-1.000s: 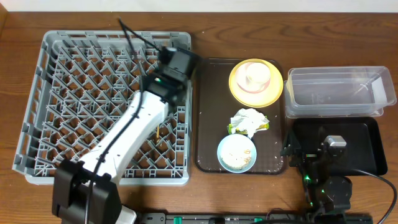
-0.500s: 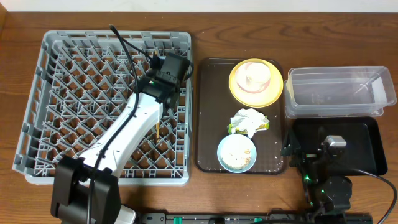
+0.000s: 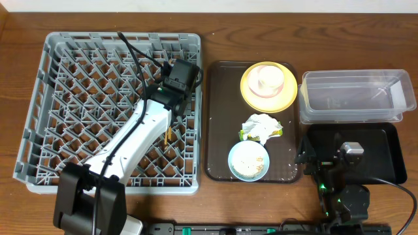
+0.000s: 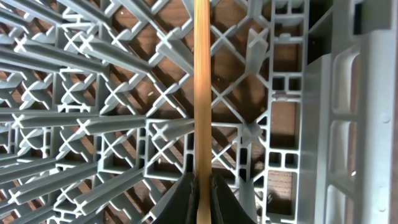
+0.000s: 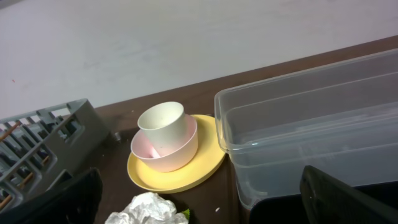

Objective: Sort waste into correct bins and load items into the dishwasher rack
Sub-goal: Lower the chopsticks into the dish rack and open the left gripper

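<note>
Left gripper point(image 4: 199, 190), jaws closed on chopsticks point(image 4: 202, 93), over dishwasher rack point(image 4: 286, 124) at 2 o'clock; right gripper point(image 5: 202, 199) jaws wide apart, empty.

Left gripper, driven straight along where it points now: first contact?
Most likely the dishwasher rack lattice: the left gripper points down into it, shut on the chopsticks, whose far tip would touch first. Depth to the lattice is unclear.
</note>
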`<action>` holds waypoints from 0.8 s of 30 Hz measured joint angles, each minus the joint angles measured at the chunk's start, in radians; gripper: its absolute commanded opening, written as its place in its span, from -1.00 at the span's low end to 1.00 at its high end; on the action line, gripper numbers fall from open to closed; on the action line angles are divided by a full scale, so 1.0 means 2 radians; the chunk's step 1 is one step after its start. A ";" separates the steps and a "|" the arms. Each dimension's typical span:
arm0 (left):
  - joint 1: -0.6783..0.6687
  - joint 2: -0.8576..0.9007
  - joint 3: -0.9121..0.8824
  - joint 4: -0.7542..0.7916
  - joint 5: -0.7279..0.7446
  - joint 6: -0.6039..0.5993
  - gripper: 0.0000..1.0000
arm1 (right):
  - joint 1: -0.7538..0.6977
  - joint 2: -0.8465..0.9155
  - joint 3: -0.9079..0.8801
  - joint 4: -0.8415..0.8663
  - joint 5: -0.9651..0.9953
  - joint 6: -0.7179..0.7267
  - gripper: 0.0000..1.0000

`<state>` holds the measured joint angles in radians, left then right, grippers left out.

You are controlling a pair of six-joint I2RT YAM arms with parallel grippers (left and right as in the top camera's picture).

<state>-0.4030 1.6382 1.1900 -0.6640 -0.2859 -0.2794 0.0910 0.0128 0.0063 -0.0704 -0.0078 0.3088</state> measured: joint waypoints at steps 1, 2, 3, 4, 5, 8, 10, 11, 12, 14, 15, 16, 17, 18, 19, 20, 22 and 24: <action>0.000 0.000 -0.003 0.000 0.000 0.000 -0.81 | 0.000 0.000 0.000 0.000 0.000 0.000 0.99; 0.000 0.000 -0.005 0.000 0.001 0.000 -0.81 | 0.000 0.000 0.000 0.000 0.000 0.000 0.99; 0.000 0.000 -0.008 0.000 0.002 0.000 -0.82 | 0.000 0.000 0.000 0.000 0.000 0.000 0.99; 0.000 0.000 -0.011 0.000 0.002 0.000 -0.81 | 0.000 0.000 0.000 0.000 0.000 0.000 0.99; 0.000 0.000 -0.014 0.002 0.002 0.000 -0.81 | 0.000 0.000 0.000 0.000 0.000 0.000 0.99; 0.000 0.000 -0.022 0.008 0.002 0.000 -0.80 | 0.000 0.000 0.000 0.000 0.000 0.000 0.99; 0.000 0.000 -0.027 0.010 0.002 0.000 -0.81 | 0.000 0.000 0.000 0.000 0.000 0.000 0.99; 0.000 0.000 -0.029 0.012 0.002 0.000 -0.80 | 0.000 0.000 0.000 0.000 0.000 0.000 0.99; 0.000 0.000 -0.030 0.013 0.002 0.000 -0.79 | 0.000 0.000 0.000 0.000 0.000 0.000 0.98; 0.000 0.000 -0.033 0.014 0.002 0.000 -0.77 | 0.000 0.000 0.000 0.000 0.000 0.000 0.98; 0.000 0.000 -0.034 0.014 0.002 0.000 -0.75 | 0.000 0.000 0.000 0.000 0.000 0.000 0.99; 0.000 0.000 -0.035 0.014 0.002 0.000 -0.74 | 0.000 0.000 0.000 0.000 0.000 0.000 0.99; 0.000 0.000 -0.035 0.014 0.002 0.000 -0.72 | 0.000 0.000 0.000 0.000 0.000 0.000 0.98; 0.000 0.000 -0.035 0.015 0.002 0.000 -0.72 | 0.000 0.000 0.000 0.000 0.000 0.000 0.98; 0.000 0.000 -0.035 0.015 0.004 0.000 -0.70 | 0.000 0.000 0.000 0.000 0.000 0.000 0.99; 0.000 0.000 -0.035 0.015 0.005 0.000 -0.67 | 0.000 0.000 0.000 0.000 0.000 0.000 0.98; 0.000 0.000 -0.035 0.015 0.006 0.002 -0.53 | 0.000 0.000 0.000 0.000 0.000 0.000 0.99; 0.000 0.000 -0.035 0.015 0.008 0.003 -0.50 | 0.000 0.000 0.000 0.000 0.000 0.000 0.98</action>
<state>-0.4030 1.6382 1.1206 -0.6338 -0.2699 -0.2733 0.0910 0.0128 0.0067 -0.0704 -0.0078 0.3092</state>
